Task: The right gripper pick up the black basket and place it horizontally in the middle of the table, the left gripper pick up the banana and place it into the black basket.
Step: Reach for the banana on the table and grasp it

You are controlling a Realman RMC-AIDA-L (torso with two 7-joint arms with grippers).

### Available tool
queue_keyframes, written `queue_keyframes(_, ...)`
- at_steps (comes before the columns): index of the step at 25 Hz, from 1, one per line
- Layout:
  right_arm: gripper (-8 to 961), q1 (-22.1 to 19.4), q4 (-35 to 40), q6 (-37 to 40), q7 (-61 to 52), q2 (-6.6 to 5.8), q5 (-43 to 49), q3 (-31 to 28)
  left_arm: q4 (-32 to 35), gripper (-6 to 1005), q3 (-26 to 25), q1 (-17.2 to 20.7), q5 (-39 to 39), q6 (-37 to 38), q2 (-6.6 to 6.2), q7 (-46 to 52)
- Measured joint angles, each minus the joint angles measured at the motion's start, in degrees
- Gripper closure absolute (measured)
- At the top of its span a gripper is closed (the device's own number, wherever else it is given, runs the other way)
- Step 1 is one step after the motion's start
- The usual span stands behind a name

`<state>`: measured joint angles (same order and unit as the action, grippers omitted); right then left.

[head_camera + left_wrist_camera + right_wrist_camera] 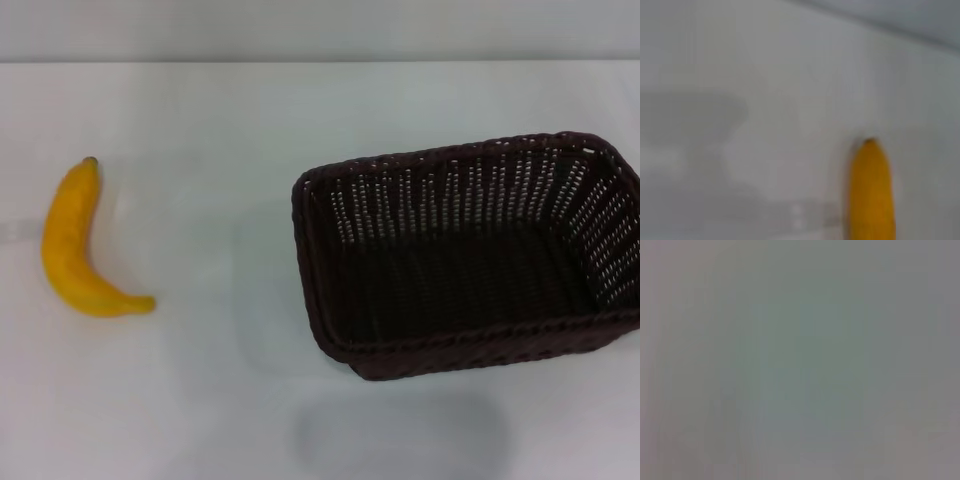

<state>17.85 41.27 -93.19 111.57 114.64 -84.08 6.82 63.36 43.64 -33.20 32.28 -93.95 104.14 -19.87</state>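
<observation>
The black basket (470, 255) is a large dark woven wicker basket standing upright and empty on the right half of the white table (220, 400), its right end running off the head view. The banana (72, 245) lies on the table at the far left, curved, its dark tip pointing away from me. The left wrist view shows one end of the banana (871, 192) on the white table. Neither gripper shows in any view. The right wrist view shows only a plain grey field.
The table's far edge (320, 62) meets a pale wall at the back. A faint shadow (400, 435) falls on the table in front of the basket.
</observation>
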Motion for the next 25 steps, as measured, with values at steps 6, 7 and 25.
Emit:
queue_keyframes(6, 282, -1.97, -4.21, 0.4, 3.96, -0.16, -4.97, -0.22, -8.05, 209, 0.4, -8.67, -11.28, 4.0, 3.08, 0.21)
queue_keyframes(7, 283, -1.99, -4.46, 0.44, 4.33, -0.05, -5.0, -0.2, -9.26, 209, 0.44, -9.17, -11.61, 5.35, 3.52, 0.09)
queue_keyframes(25, 284, -1.33, -6.47, 1.44, 4.94, 0.06, -5.87, -0.33, -21.82, 208, 0.75, -11.29, -17.0, 14.13, 6.61, -0.94)
